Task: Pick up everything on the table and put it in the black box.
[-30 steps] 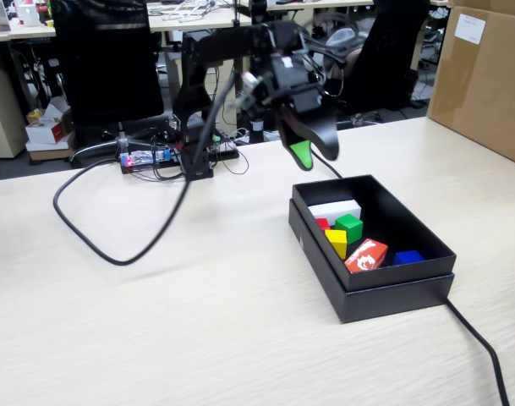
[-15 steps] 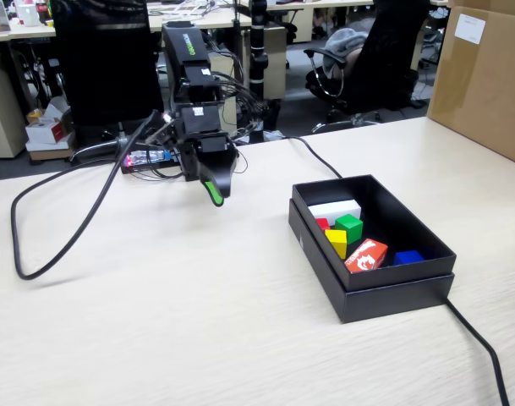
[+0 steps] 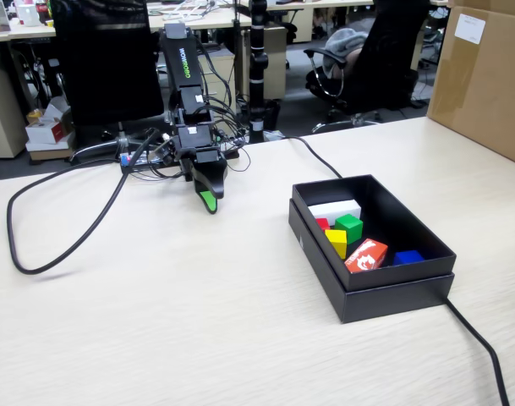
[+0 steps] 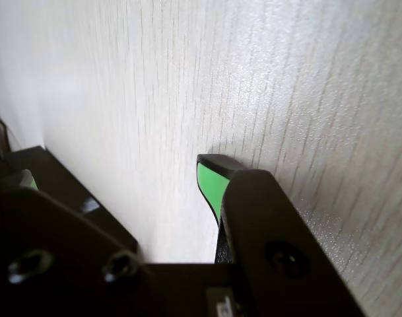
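Lowered since before, gripper rests empty on table.

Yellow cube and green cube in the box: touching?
Cannot tell. In the fixed view the yellow cube sits right in front of the green cube inside the black box; their outlines meet, showing neither gap nor contact.

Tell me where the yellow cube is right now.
In the fixed view the yellow cube lies inside the black box, left of its centre, just in front of the green cube and left of the orange-red block.
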